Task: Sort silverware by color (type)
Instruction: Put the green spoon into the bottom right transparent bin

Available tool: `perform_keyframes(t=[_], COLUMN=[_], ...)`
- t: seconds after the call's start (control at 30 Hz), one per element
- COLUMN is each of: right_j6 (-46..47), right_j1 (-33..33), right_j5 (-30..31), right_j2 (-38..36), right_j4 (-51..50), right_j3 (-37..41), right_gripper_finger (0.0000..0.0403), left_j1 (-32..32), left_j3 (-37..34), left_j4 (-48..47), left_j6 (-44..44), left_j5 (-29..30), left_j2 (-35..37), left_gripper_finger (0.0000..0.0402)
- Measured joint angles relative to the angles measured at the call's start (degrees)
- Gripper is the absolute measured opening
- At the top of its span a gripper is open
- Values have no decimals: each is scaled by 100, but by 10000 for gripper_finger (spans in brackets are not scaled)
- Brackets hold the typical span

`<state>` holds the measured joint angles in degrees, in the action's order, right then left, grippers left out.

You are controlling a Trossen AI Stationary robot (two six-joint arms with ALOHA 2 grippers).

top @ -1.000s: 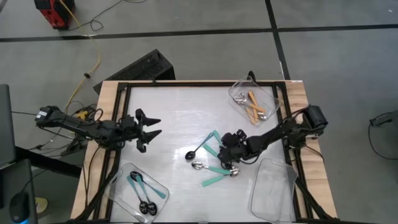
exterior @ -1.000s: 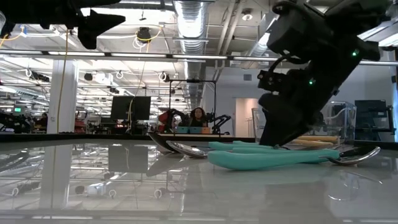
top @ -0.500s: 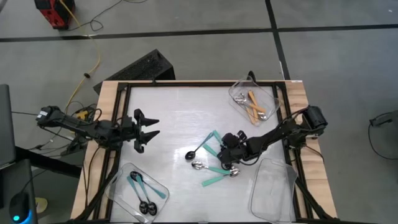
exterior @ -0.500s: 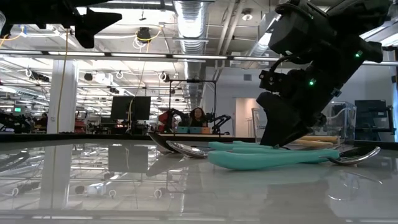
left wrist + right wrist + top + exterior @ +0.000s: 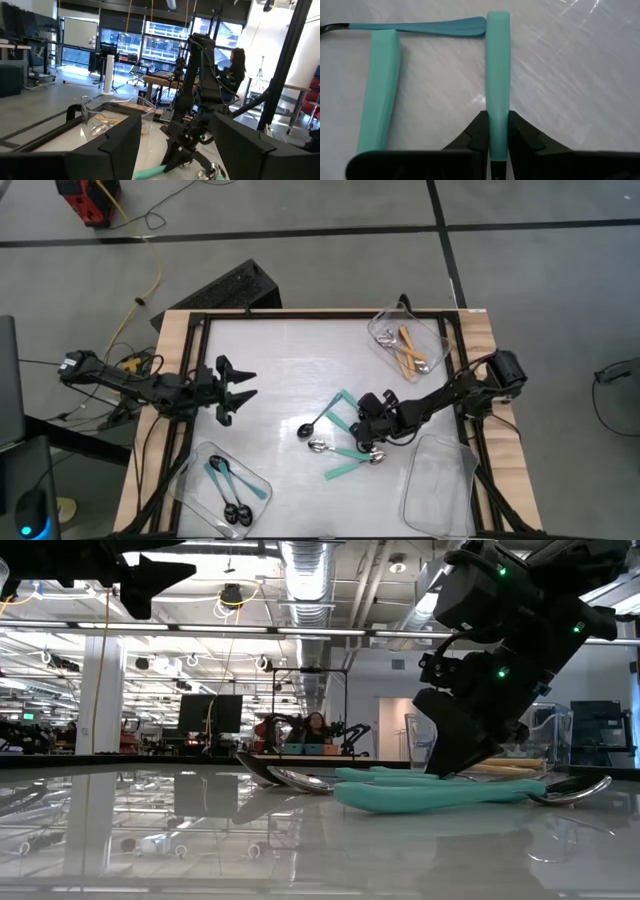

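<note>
My right pincer (image 5: 490,131) is now clamping a teal spoon (image 5: 497,75) by its handle, having just closed from wide; the spoon is still lying on the tabletop (image 5: 280,370) near the right-hand pile. Lifting toward a tray is probably next. My left pincer (image 5: 240,388) is hanging open at the left.

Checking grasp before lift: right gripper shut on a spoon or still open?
Shut on a teal-handled spoon: in the right wrist view both fingers of the right gripper press the handle's sides.
</note>
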<state>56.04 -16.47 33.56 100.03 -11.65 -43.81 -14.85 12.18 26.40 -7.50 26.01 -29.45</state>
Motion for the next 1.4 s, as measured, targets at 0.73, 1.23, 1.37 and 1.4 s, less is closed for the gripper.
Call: perform_keyframes(t=[0.73,1.23,1.37,1.4], right_j6=[-150,-649,-659,-657], right_j1=[-17,-733,-1138,-1258], right_j5=[-81,-27,-21,5], right_j2=[-1116,-2682,-3213,-3324], right_j4=[-481,-493,-444,-396], right_j3=[24,13,13,13], right_gripper_finger=[71,71,71,71], left_j1=[-1,-2,0,-2], left_j3=[3,3,3,3], left_j4=[-401,-508,-508,-510], left_j6=[-55,-64,-60,-58], left_j5=[32,263,320,320], left_j2=[636,638,636,638], left_gripper_finger=[226,226,226,226])
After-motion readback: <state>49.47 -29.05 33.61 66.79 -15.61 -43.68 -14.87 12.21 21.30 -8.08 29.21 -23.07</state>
